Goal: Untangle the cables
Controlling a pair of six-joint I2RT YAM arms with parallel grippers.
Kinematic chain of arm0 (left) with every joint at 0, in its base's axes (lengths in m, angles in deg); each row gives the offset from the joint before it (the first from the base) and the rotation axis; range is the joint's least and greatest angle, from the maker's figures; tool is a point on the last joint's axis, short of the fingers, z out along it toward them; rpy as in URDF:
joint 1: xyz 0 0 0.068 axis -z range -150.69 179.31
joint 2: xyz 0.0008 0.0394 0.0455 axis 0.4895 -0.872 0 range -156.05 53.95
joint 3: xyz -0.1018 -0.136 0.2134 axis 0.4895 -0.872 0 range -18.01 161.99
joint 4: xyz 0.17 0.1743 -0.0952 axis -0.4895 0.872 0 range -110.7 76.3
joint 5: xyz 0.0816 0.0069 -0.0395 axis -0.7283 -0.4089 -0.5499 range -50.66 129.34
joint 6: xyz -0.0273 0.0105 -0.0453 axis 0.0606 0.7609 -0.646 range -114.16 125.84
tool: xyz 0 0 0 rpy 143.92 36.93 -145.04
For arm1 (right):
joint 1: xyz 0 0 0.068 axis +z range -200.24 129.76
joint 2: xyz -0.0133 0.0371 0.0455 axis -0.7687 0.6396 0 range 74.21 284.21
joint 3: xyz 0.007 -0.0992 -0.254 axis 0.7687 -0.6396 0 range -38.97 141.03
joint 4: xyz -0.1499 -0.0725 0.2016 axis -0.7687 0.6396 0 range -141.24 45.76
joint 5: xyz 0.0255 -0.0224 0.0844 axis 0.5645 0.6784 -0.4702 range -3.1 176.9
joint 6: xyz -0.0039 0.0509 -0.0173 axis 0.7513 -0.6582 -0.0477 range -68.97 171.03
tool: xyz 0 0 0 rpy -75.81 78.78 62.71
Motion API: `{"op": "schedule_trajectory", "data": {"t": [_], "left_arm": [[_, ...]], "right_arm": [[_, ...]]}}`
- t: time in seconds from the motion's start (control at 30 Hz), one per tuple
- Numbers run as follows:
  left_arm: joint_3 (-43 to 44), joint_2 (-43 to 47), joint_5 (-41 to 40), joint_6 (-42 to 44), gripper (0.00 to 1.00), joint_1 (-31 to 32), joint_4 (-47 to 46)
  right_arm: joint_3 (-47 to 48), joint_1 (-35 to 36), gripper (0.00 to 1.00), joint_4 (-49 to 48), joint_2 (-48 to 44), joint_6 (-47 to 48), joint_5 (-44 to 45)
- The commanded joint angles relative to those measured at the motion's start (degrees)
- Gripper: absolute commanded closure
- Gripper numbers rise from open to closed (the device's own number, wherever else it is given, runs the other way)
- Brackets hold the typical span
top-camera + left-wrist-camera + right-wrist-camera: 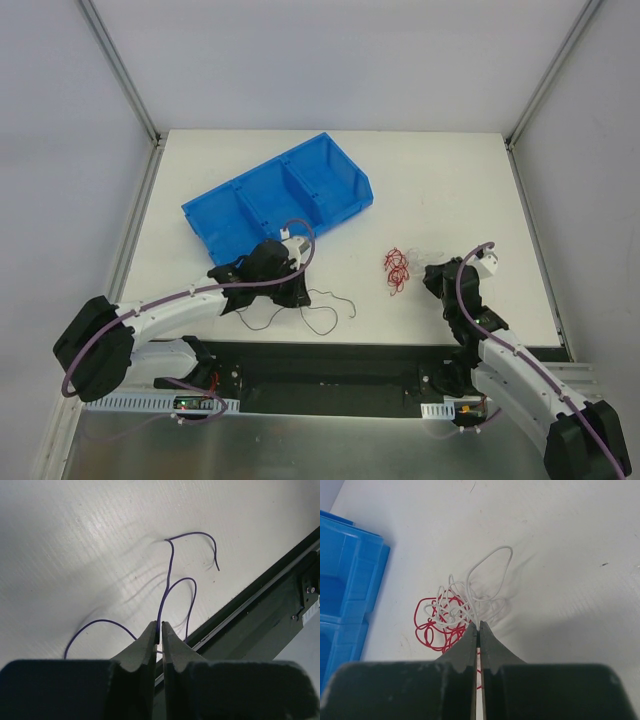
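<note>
**Pinching wires on both sides**

Left fingers [147,641] are clamped on the purple wire [173,559], which curls over the desk [450,180]. Right fingers [469,642] nip the white wire [509,547], meshed with the red wire [397,268]; overhead, white is barely visible.

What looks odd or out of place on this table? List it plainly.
The blue plastic three-compartment bin sits askew, diagonal to the edges of the white table. The thin red wire and thin white wire lie knotted together at the right gripper; the thin dark wire lies apart, in the left gripper.
</note>
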Motion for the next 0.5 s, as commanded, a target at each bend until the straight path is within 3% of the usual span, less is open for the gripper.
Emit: {"op": "schedule_trajectory", "data": {"t": [0.0, 0.23, 0.37, 0.47], "left_arm": [[-0.82, 0.38, 1.77, -2.19, 0.89, 0.34, -1.33], [-2.14, 1.25, 3.36, -7.8, 0.44, 0.26, 0.25], [-3.11, 3.54, -0.33, -16.49, 0.3, 0.34, 2.71], [-3.11, 3.37, -2.27, -24.22, 0.28, 0.34, 5.16]], "right_arm": [[0.46, -0.57, 0.99, -2.96, -0.2, 0.91, -0.72], [0.64, -1.01, 0.99, -3.31, 0.5, 0.91, -1.51], [0.37, -1.1, 0.99, -3.66, 0.15, 0.91, -1.69], [0.37, -1.18, 0.99, -3.67, 0.42, 0.99, -1.78]]}}
